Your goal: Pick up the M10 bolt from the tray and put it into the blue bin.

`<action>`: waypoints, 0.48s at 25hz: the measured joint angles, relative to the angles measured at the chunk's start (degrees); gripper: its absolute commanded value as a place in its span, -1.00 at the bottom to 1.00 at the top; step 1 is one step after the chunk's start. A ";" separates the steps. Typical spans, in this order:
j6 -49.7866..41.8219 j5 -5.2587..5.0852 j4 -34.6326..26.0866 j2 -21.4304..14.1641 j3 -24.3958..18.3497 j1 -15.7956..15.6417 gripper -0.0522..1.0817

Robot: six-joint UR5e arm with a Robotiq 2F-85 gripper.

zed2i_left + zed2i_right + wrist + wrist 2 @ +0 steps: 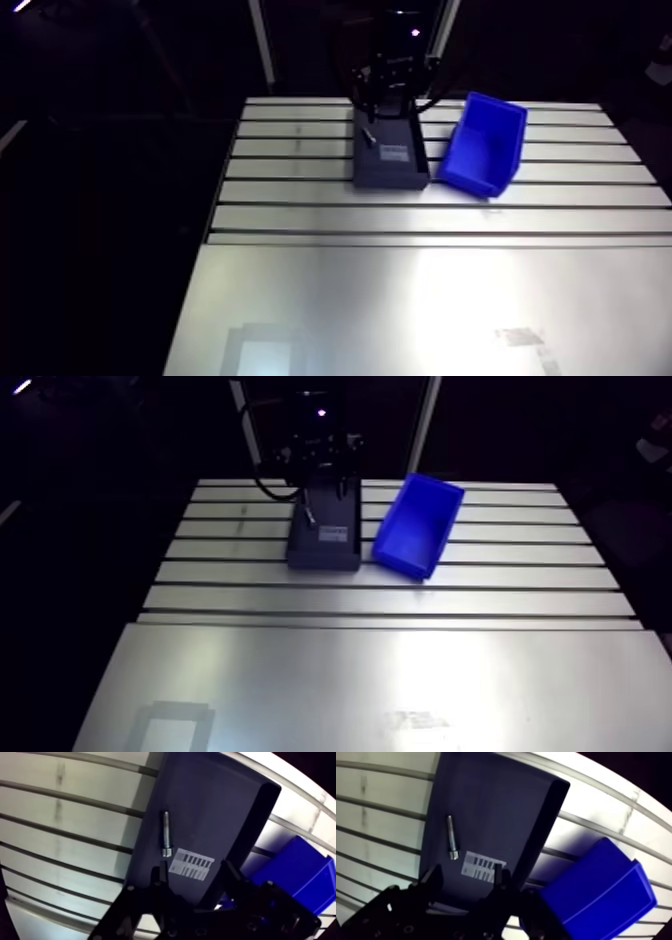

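Right, looking down past the gripper (195, 877) and finding its two fingers spread wide, clamped on nothing at all. Hanging above the dark grey tray (205, 812), over one end of it in the arm view. Spotting the M10 bolt (165, 834) inside that tray, lying flat on the floor close along one long wall, head end toward the gripper, shank pointing away. Sitting just ahead of one fingertip rather than centred in the gap between the two. Touching only the tray floor, with a white barcode label (191, 863) just beside the head. Over to the blue bin (596, 887) now: resting on the slotted aluminium table (65, 827) just beside the tray's other long wall, turned at a slight angle to it, open side up. Not yet gripped, not yet lifted, well short of the bin.
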State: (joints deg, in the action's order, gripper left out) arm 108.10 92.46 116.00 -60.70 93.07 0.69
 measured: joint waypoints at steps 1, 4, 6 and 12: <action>0.07 -0.02 0.27 0.26 0.04 -0.05 -0.20; 0.12 -0.03 0.74 0.97 0.06 -0.16 -0.18; 0.13 -0.04 0.89 1.38 0.06 -0.20 -0.18; 0.16 -0.17 1.05 1.95 0.07 -0.25 -0.13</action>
State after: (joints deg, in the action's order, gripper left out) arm 108.26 92.30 117.05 -58.75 93.14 0.43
